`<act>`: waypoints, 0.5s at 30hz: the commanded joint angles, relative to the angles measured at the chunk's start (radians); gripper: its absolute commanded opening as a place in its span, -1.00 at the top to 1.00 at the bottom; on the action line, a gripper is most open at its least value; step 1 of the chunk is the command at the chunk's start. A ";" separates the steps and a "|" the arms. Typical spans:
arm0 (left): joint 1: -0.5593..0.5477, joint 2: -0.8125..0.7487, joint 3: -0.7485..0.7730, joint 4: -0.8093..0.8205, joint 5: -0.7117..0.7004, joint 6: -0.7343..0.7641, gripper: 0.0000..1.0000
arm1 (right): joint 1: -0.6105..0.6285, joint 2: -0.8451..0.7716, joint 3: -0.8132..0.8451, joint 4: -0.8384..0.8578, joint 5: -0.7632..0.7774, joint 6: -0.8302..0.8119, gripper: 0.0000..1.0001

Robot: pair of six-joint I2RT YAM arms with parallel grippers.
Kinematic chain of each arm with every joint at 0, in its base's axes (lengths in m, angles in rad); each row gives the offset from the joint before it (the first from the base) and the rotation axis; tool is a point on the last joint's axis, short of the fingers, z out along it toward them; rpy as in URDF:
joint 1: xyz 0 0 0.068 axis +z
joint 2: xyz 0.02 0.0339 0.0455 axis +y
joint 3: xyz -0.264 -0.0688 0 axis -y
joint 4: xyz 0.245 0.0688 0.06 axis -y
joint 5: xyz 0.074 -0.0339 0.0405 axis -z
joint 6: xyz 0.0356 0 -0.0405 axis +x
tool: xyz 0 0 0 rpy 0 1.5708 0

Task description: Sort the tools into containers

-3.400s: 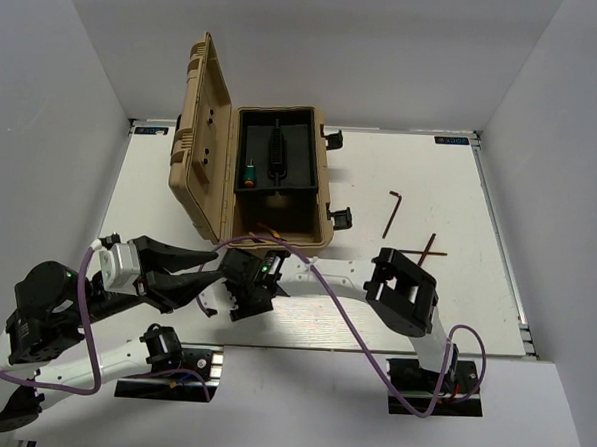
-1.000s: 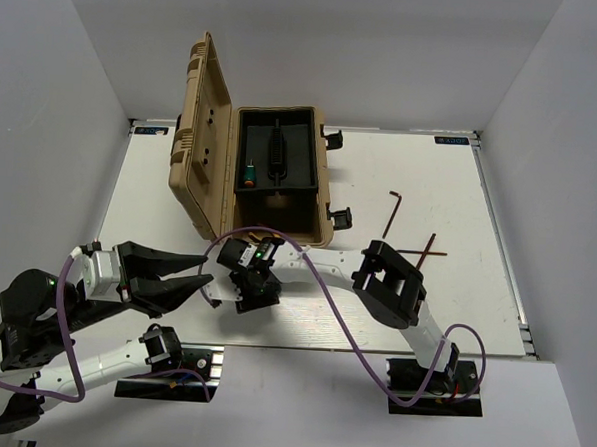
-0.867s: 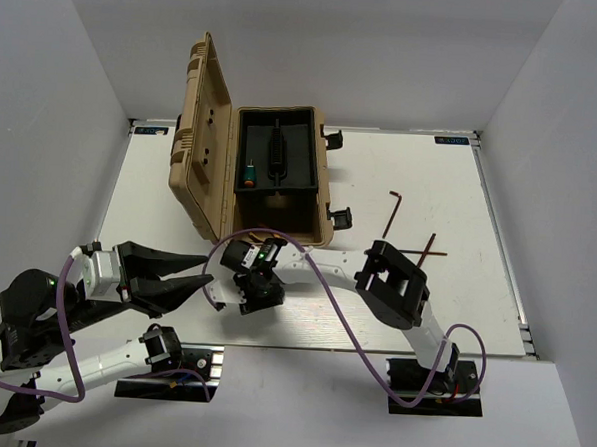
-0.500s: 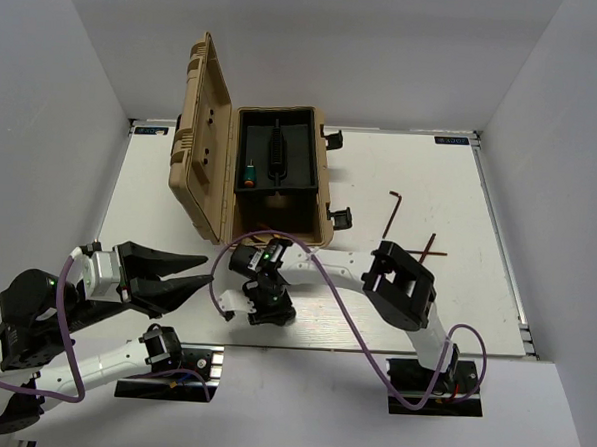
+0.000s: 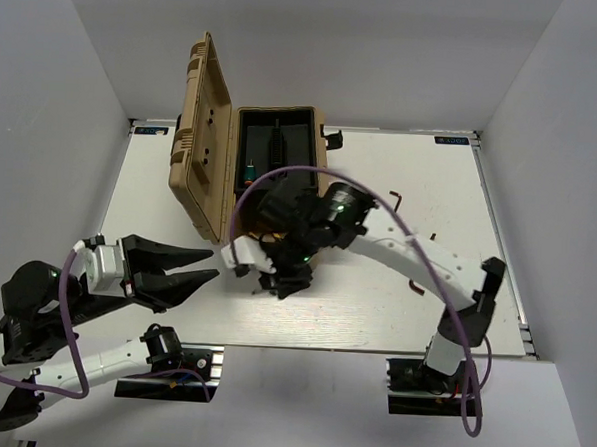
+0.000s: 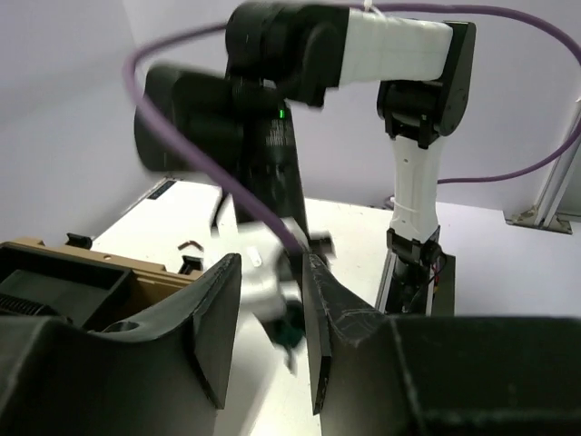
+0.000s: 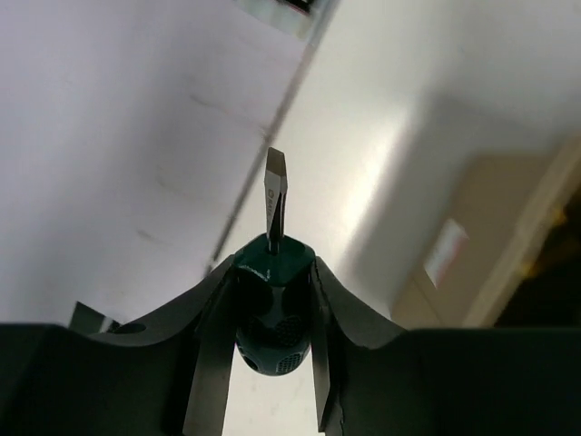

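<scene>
Flanking half-hidden screwdriver (image 7: 272,272): right jaws.

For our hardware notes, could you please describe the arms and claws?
The left arm and right arm have white links and black joints; a purple cable runs along each. The left claw and right claw each have black tapered fingers.

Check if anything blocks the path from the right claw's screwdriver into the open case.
Nothing visible does. The right claw grips the screwdriver just in front of the case, whose lid stands open on its left, leaving the black tray uncovered.
</scene>
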State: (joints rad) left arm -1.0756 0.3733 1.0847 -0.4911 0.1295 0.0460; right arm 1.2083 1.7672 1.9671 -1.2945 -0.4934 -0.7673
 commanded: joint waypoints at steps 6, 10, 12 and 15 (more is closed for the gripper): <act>0.003 0.036 0.037 0.020 0.004 0.018 0.12 | -0.202 -0.158 -0.120 0.237 0.450 0.141 1.00; 0.003 0.046 0.027 0.032 0.013 0.028 0.12 | -0.288 -0.105 -0.140 0.511 0.477 0.207 1.00; 0.003 0.055 0.027 0.042 0.013 0.028 0.12 | -0.334 -0.049 -0.110 0.572 0.487 0.265 1.00; 0.003 0.055 0.027 0.020 0.013 0.019 0.12 | -0.388 0.079 0.082 0.672 0.416 0.367 1.00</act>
State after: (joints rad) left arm -1.0756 0.4122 1.0966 -0.4694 0.1337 0.0639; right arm 0.8555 1.7657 1.9064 -0.8474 -0.0525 -0.5297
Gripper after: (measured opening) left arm 0.438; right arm 0.383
